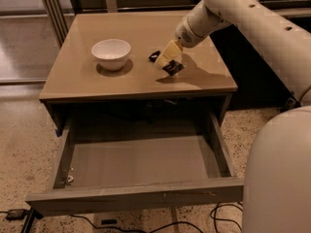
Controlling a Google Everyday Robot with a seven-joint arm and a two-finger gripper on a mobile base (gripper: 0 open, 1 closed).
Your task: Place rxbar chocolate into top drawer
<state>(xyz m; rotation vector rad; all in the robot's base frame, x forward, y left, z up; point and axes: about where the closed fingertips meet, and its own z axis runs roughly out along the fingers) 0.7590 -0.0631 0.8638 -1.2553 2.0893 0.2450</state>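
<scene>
The rxbar chocolate (173,68), a small black-wrapped bar, is on the right half of the table top (77,76), lying flat, with my gripper's shadow near it. My gripper (166,58) reaches down from the upper right, and its pale fingers are open over the bar's middle, so black wrapper shows on both sides of them. The top drawer (136,196) is pulled wide open below the table's front edge. Its grey inside holds nothing except a small bit in the front left corner (70,179).
A white bowl (111,52) stands on the table to the left of the bar. My arm's white body (277,174) fills the lower right. Cables (97,223) lie on the speckled floor under the drawer front. Metal rails (51,8) stand at the back left.
</scene>
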